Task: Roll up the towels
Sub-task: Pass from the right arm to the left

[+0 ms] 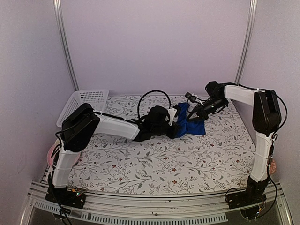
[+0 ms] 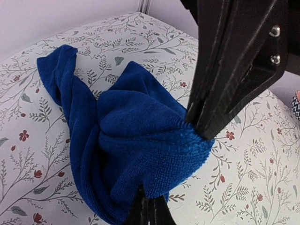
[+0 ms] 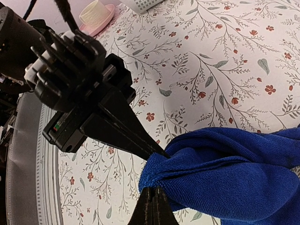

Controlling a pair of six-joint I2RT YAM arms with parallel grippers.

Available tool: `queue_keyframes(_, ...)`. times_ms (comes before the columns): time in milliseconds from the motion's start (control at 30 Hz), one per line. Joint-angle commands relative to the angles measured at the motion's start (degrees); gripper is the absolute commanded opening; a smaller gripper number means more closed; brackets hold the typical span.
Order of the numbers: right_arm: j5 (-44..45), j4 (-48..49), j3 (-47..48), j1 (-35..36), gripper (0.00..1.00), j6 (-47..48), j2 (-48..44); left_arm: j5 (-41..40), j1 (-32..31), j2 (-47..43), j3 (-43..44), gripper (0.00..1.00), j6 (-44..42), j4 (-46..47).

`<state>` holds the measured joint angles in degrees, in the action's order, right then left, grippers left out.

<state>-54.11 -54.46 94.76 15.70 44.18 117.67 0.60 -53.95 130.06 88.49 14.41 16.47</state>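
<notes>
Well off to the left of the left claw (image 1: pixel 174 123), at the far corner of the flower-print table cover (image 1: pixel 154 164), a white mesh basket (image 1: pixel 86 101) stands tilted. Also left of that claw, but nearer the arm bases, a pink dish (image 3: pixel 104 24) holding a cream ribbed object (image 3: pixel 93 11) sits at the table's edge. The left claw reaches rightward over the middle of the table, its jaws pressed together on a fold of the blue towel (image 2: pixel 136 136). In its own wrist view the closed fingertips vanish under the cloth's lower edge. The towel lies bunched in a heap directly between the two claws and touches both. One long twisted strip trails away from the left claw across the cover, and the rest is lumped close to its tips. Just right of the heap, the right claw (image 2: pixel 200 127) comes in from the far right side, jaws likewise shut tight, pinching the towel's hemmed edge at its tip. The two claw tips sit very near each other, both buried in the same bunch of cloth.
</notes>
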Motion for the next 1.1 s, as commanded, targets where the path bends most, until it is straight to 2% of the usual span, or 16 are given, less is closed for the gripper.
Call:
queue_keyframes(0, -0.2, -0.4, 1.0, -0.6, 0.02, 0.5, 0.7, -1.8, 1.4, -3.0, -5.1, 0.00, 0.6, 3.2)
queue_keyframes(333, -1.9, -3.2, 2.0, -2.6, 0.03, 2.3, 0.9, -2.6, 2.7, -6.7, -11.1, 0.00, 0.7, 6.3)
queue_keyframes(367, -1.7, -3.2, 2.0, -2.6, 0.04, 2.3, 1.2, -2.3, 2.7, -6.6, -11.1, 0.00, 0.8, 6.4)
queue_keyframes(533, 4.8, 0.1, -0.8, 0.4, 0.27, 2.7, 0.8, -1.0, 2.9, -5.9, -11.0, 0.00, 1.7, 6.8)
queue_keyframes(833, 14.6, 9.8, -5.4, 6.2, 0.36, -0.3, 0.1, 1.6, 3.6, -5.0, -11.0, 0.00, 3.6, 7.4)
queue_keyframes(1067, 16.0, 11.7, -5.7, 6.9, 0.36, -1.9, 0.5, 2.5, 3.8, -4.3, -10.8, 0.00, 4.2, 7.7)
